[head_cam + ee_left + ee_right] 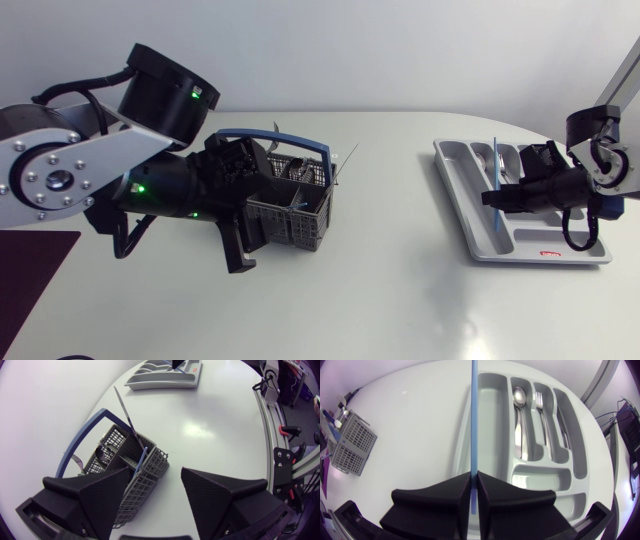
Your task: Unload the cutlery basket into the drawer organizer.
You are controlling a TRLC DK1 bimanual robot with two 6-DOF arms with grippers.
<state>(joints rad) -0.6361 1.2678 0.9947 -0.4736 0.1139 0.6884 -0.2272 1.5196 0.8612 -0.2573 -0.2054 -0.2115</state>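
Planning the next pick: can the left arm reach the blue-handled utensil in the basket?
Probably yes: the open left gripper hovers at the cutlery basket, and the blue-handled utensil leans uncovered.

I think I am working in a robot lab, a room for tests. My left arm point(60, 170) and my right arm point(625, 70) are bare metal with black joints, loose cables and small green lights. They stand at a big, plain white desk point(400, 310). A cutlery basket point(290, 215) and a drawer organizer point(465, 205) sit out on the bare desk, like a test.
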